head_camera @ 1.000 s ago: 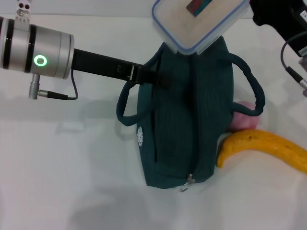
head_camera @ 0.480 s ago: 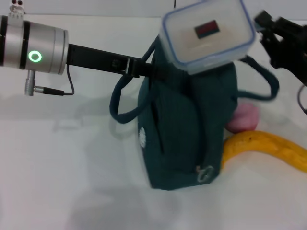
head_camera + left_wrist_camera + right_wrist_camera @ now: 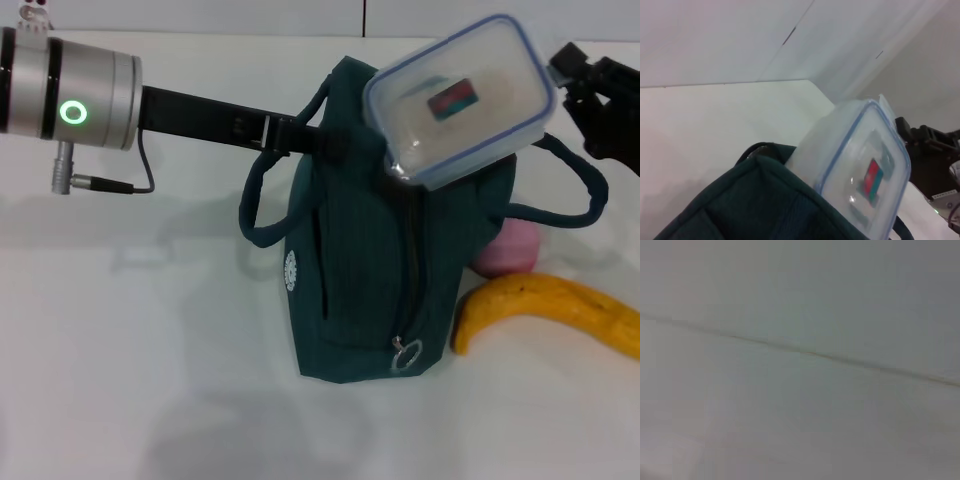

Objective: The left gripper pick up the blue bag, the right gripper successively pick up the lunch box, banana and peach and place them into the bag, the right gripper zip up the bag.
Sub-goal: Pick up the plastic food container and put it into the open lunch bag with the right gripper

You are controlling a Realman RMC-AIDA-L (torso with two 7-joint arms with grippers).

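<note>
From the left, my left pincer (image 3: 325,148) is reaching across the white tabletop (image 3: 130,350) and is clenching the upper edge of the blue bag (image 3: 370,270), propping it upright. The bag is soft fabric, so I am judging it will sag and fold unless it is gripped at the rim or a rope handle. At its mouth, the lunch box (image 3: 458,98) is tilting, one corner dipping into the opening; in the left wrist view the lunch box (image 3: 860,165) is leaning against the rim. It looks stiff, smooth and slippery, best gripped across its blue rim. My right pincer (image 3: 575,75) is at the box's far end, gripping it. Beside the bag, the peach (image 3: 508,248) and banana (image 3: 550,305) are lying on the tabletop.
</note>
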